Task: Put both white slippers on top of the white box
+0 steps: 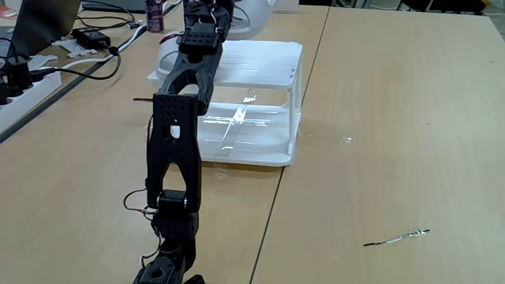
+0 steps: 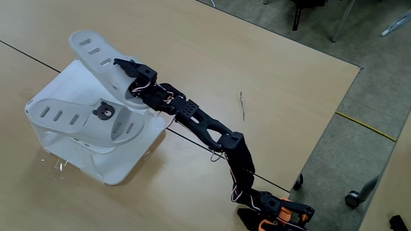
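Note:
The white box (image 2: 96,163) (image 1: 260,67) stands on the wooden table. One white slipper (image 2: 70,119) lies flat on its top, bear badge up; its edge (image 1: 164,59) shows left of the arm. The other white slipper (image 2: 93,54) (image 1: 254,16) rests tilted over the box's far side. My gripper (image 2: 126,74) is stretched out to this slipper's strap end and looks shut on it, one black finger lying over the sole. The strap itself is hidden under the gripper.
A power strip (image 1: 24,83), a black adapter (image 1: 93,37), cables and a bottle (image 1: 154,12) sit at the back left. A thin wire (image 1: 398,235) (image 2: 242,106) lies on the table. The table edge (image 2: 334,109) drops to the floor at the right.

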Tool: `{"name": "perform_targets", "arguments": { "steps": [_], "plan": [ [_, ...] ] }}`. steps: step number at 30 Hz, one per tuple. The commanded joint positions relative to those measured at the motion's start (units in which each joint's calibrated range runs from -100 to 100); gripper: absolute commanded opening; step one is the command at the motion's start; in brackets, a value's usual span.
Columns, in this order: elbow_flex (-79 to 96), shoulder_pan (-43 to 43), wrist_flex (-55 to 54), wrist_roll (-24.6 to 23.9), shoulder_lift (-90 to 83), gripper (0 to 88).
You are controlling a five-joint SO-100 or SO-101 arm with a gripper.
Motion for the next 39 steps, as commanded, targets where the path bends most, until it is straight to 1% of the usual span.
{"name": "perform_targets", "arguments": {
  "steps": [1, 4, 7, 11, 18, 21, 23, 27, 31, 39],
  "plan": [
    [-10.2, 0.5, -0.3, 0.4, 3.0, 0.7],
    [-14.3, 0.8, -0.3, 0.4, 6.7, 0.7],
    [-16.4, 2.8, -0.3, 0.4, 9.1, 0.7],
    [-16.1, 4.3, -0.3, 0.4, 9.6, 0.7],
    [-16.5, 4.3, -0.6, 0.4, 11.8, 1.3],
    [-16.3, 4.3, -0.6, 0.4, 12.9, 10.7],
    [-15.8, 4.3, -0.6, 0.4, 13.1, 15.5],
    [-15.4, 3.7, -0.3, 0.4, 14.1, 16.1],
    [-9.7, 3.6, -0.3, 0.4, 13.5, 16.4],
    [-4.9, 2.7, 1.2, 0.4, 11.1, 16.5]
  ]
}}
